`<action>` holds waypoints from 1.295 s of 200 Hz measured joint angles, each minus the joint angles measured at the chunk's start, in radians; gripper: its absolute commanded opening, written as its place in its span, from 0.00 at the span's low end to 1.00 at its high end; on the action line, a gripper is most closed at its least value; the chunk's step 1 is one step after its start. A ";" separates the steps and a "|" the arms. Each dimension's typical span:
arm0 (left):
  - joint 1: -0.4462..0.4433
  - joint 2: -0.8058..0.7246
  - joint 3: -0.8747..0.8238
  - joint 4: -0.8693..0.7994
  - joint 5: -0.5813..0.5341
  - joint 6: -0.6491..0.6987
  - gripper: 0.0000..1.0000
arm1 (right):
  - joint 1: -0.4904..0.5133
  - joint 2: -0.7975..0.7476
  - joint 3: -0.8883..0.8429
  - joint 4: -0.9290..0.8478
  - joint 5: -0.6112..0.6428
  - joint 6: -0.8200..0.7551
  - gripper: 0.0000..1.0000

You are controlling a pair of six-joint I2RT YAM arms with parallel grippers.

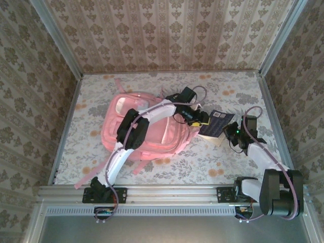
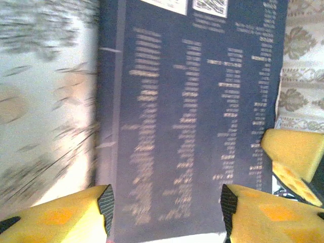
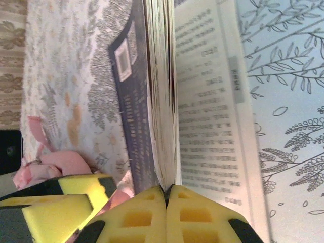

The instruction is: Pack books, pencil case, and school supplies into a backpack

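Observation:
A dark navy book [image 1: 216, 121] with yellow print lies just right of the pink backpack [image 1: 159, 136]. In the right wrist view it stands half open, with the cover [image 3: 135, 101] on the left and a printed page [image 3: 207, 101] on the right. My right gripper [image 3: 166, 191] is shut on the lower edge of its page block. My left gripper [image 1: 198, 119] reaches over the backpack to the book. Its jaws [image 2: 166, 207] stand open in front of the navy cover [image 2: 192, 111], with nothing pinched between them.
The table wears a floral cloth [image 1: 217, 162] and is walled by patterned panels on three sides. The left arm lies across the backpack. A yellow finger [image 2: 296, 152] of the right gripper shows at the book's right edge. Bare cloth lies in front of the backpack.

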 measured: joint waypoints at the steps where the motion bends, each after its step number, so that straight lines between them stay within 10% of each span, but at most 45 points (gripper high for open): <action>1: 0.002 -0.003 -0.003 0.000 0.000 0.000 0.63 | 0.000 -0.002 0.000 0.000 0.000 0.000 0.00; 85: 0.118 -0.317 -0.245 0.074 -0.052 -0.028 0.68 | 0.008 -0.101 0.033 -0.039 -0.005 0.010 0.00; 259: 0.070 -0.241 -0.383 0.352 0.069 -0.338 0.72 | 0.051 -0.150 0.050 0.126 -0.150 0.156 0.00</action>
